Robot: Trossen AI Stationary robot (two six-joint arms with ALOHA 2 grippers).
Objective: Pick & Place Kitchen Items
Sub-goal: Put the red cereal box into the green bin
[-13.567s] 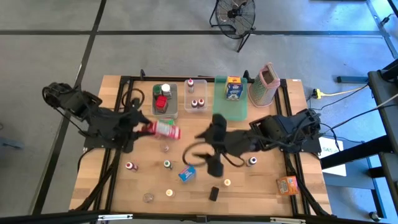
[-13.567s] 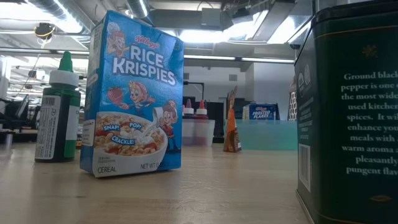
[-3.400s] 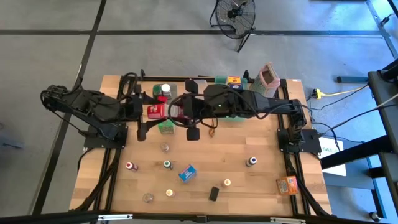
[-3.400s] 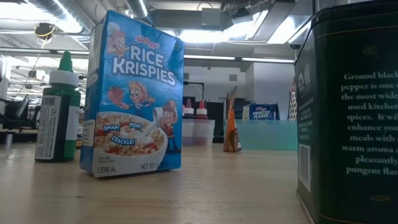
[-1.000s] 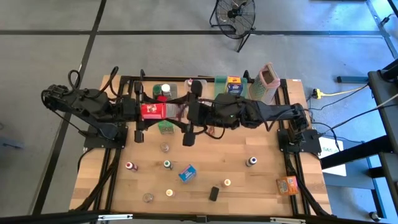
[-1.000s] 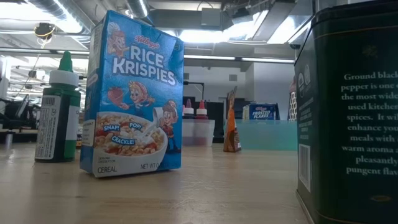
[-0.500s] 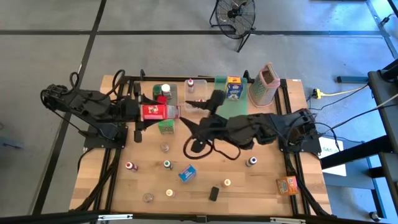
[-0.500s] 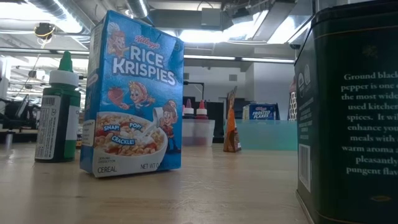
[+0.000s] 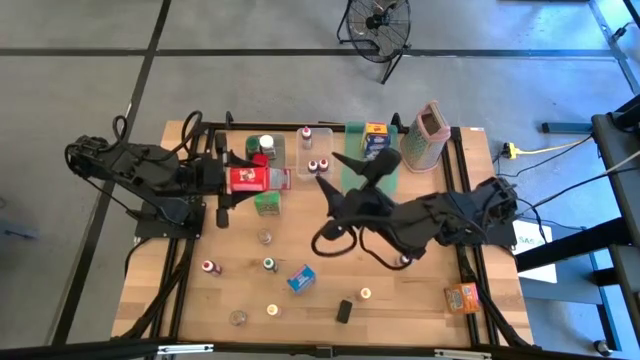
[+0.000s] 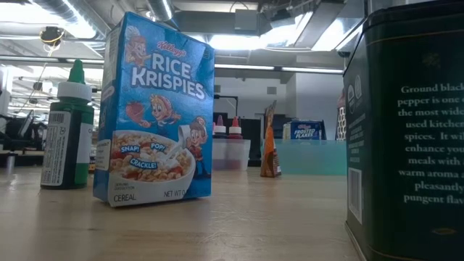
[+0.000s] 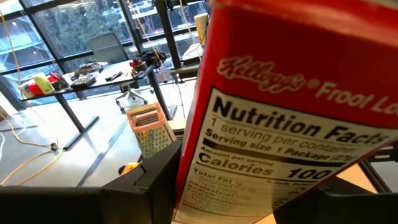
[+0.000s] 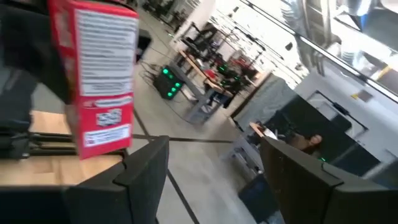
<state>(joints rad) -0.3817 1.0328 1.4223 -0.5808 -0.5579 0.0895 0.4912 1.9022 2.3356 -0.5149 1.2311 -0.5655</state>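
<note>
The wooden table [image 9: 430, 290] carries two clear bins [image 9: 266, 160] and a green tray [image 9: 372, 172] at its far side, with a pinkish grater [image 9: 428, 123] next to the tray. The left gripper [image 9: 236, 180] holds a red Froot Loops box [image 9: 253, 179] in the air, just over the near edge of the left bin. The right gripper [image 9: 352, 170] is above the table middle, near the tray, its fingers wide apart and holding nothing. A blue Rice Krispies box [image 9: 301, 278] and a green-capped bottle [image 10: 67, 130] stand on the near part of the table.
</note>
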